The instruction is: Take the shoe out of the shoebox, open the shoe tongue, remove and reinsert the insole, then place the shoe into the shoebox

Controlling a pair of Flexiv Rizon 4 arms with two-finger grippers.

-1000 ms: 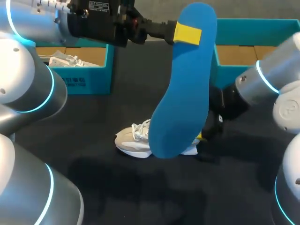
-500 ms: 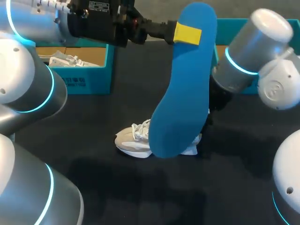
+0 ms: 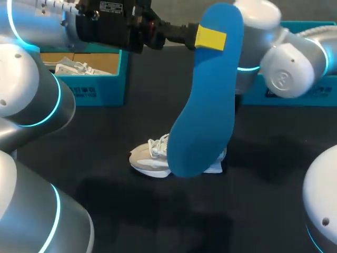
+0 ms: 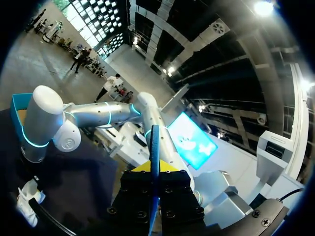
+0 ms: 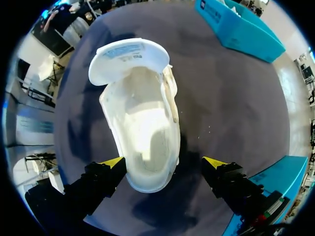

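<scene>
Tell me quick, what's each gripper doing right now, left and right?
Left gripper: shut on the blue insole, held up over the table.
Right gripper: open, above the white shoe, holding nothing.

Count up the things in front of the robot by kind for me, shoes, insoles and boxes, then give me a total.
White shoes: 2, one out of the box, one boxed
Blue insole: 1
Teal shoeboxes: 2, left, right
Total: 5
</scene>
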